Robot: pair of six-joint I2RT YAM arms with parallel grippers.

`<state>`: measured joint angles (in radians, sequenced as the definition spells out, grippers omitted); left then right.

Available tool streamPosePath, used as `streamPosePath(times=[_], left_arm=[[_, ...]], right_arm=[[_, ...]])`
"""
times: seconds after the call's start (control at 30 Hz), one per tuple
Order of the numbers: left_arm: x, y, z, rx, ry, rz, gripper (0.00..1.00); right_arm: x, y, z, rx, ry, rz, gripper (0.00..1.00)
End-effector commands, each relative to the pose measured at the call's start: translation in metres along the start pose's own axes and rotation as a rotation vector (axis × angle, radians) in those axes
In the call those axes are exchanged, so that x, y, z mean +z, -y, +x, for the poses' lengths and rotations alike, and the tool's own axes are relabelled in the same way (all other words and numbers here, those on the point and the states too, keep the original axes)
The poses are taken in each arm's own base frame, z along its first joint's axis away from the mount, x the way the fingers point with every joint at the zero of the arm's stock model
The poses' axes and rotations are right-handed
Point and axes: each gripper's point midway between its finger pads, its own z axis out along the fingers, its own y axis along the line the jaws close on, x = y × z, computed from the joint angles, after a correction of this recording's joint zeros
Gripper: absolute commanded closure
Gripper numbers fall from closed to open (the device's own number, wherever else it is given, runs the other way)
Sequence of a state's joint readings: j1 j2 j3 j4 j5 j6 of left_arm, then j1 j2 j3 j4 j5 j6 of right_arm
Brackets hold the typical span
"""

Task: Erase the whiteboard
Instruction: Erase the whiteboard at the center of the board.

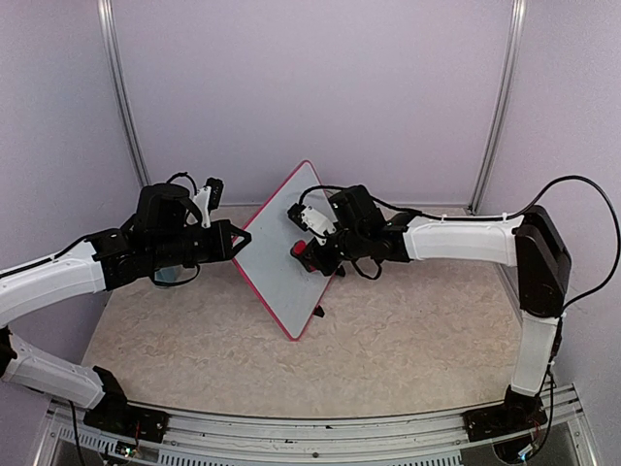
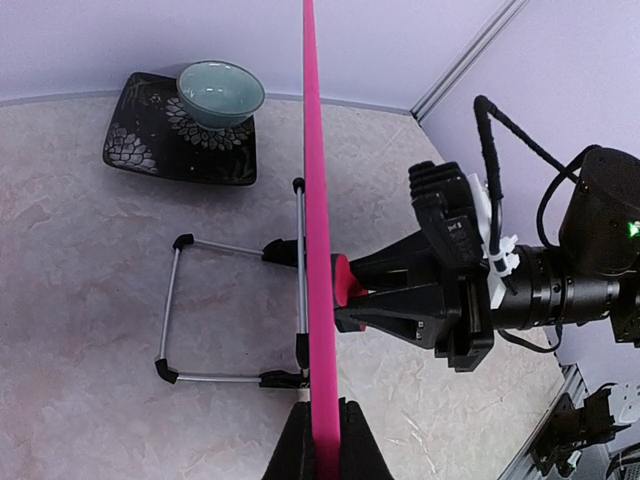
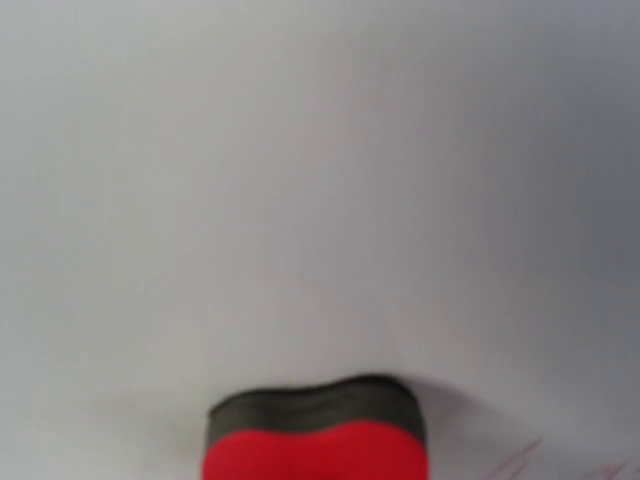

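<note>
The whiteboard (image 1: 277, 243) stands tilted on edge in mid-table, its white face towards the right arm and its frame pink-red. My left gripper (image 1: 241, 239) is shut on its left edge. In the left wrist view that frame (image 2: 316, 200) runs edge-on up the picture, and the left gripper (image 2: 323, 445) clamps it at the bottom. My right gripper (image 1: 309, 256) is shut on a small red eraser (image 1: 300, 250) pressed flat on the board's face. From the right wrist the eraser (image 3: 315, 445) shows its dark felt against the white surface (image 3: 320, 180). Faint reddish strokes (image 3: 520, 462) lie at the lower right.
Behind the board a folding wire stand (image 2: 235, 310) lies on the table. Further back a pale green bowl (image 2: 220, 92) sits on a black patterned plate (image 2: 150, 150). One black foot (image 1: 320, 313) of the board rests near the table's middle. Metal posts (image 1: 121, 97) flank the back wall.
</note>
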<state>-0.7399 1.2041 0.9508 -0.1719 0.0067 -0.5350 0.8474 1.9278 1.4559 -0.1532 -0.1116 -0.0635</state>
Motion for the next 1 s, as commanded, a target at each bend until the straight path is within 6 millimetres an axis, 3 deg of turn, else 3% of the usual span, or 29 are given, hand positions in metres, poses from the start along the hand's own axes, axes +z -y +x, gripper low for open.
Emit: streamPosePath(times=[0.0, 0.3, 0.47, 0.6, 0.83, 0.97], left_arm=[[0.003, 0.012, 0.037, 0.045, -0.136, 0.078, 1.00], [0.007, 0.013, 0.037, 0.053, -0.140, 0.081, 1.00], [0.009, 0.015, 0.036, 0.052, -0.141, 0.090, 1.00], [0.010, 0.017, 0.035, 0.050, -0.143, 0.094, 1.00], [0.008, 0.016, 0.033, 0.051, -0.140, 0.084, 1.00], [0.007, 0.015, 0.032, 0.050, -0.138, 0.077, 1.00]], right_arm=[[0.005, -0.006, -0.015, -0.011, 0.072, -0.021, 0.99], [0.018, -0.025, 0.085, 0.067, -0.081, -0.058, 1.00], [0.016, -0.023, 0.101, 0.069, -0.111, -0.040, 1.00], [0.014, -0.019, 0.072, 0.045, -0.068, -0.033, 1.00], [0.004, -0.018, -0.011, 0.000, 0.074, -0.059, 0.99], [0.003, -0.024, -0.026, -0.017, 0.099, -0.070, 1.00]])
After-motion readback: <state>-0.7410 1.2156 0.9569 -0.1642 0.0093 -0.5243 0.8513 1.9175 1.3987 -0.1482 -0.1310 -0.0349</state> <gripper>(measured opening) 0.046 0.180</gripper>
